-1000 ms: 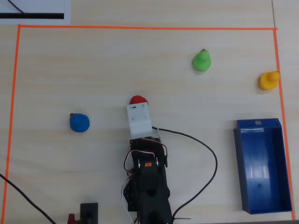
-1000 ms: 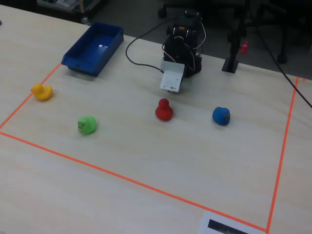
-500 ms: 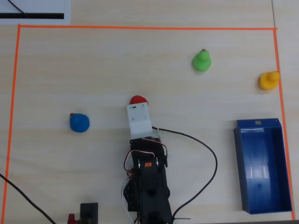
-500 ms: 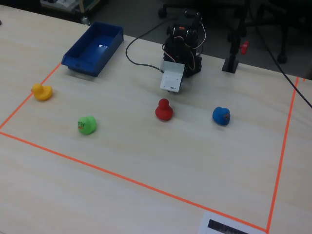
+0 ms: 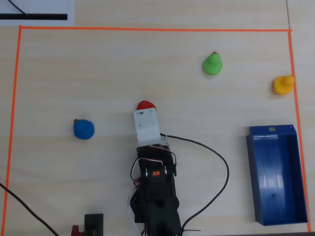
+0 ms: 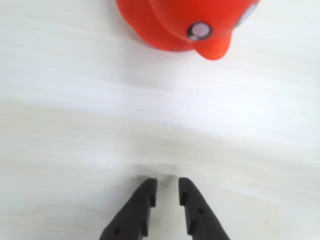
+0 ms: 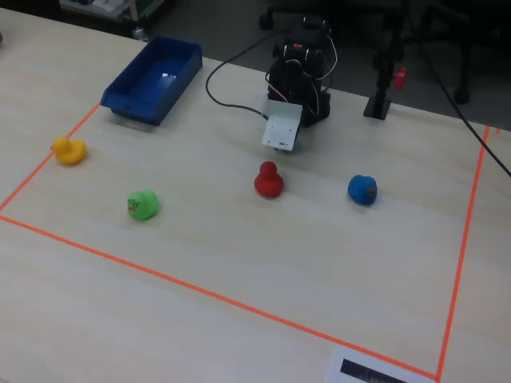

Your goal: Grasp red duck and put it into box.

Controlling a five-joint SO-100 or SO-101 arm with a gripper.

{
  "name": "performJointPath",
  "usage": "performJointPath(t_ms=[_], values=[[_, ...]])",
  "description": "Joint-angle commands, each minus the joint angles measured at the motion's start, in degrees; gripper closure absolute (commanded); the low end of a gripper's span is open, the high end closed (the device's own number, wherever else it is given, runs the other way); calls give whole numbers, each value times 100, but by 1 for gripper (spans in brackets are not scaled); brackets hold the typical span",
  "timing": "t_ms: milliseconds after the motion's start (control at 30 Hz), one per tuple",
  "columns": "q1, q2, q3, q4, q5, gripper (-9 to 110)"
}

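Wrist view: hand point(image 6: 167, 187) nearly clenched, empty, just short of red duck point(image 6: 182, 22); box point(image 5: 275, 177) well apart on worktop point(image 5: 98, 69).

Table point(image 5: 98, 64) — ducks, box point(image 5: 277, 178)

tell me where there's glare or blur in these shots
Wrist view: the table is washed out nearly white, and the red duck is close, soft and cut off by the top edge; the gripper tips look sharper. Overhead view: a pale sheen streaks the box floor. Fixed view: a small bright glint on the box floor, otherwise even light.
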Motion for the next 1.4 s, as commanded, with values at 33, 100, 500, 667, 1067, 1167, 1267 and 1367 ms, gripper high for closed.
performJointPath(t_ms=[33, 100, 500, 667, 1067, 1167, 1267, 1367], values=[[-26, 0, -62, 149, 18, 98], [-26, 0, -62, 149, 18, 98], [-26, 0, -53, 149, 18, 92], [-26, 0, -53, 149, 18, 92], [-44, 0, -53, 149, -26, 101], [-70, -70, -79, 79, -53, 101], [-141, -510, -264, -387, -53, 101], [-158, -1354, -932, -905, -53, 101]])
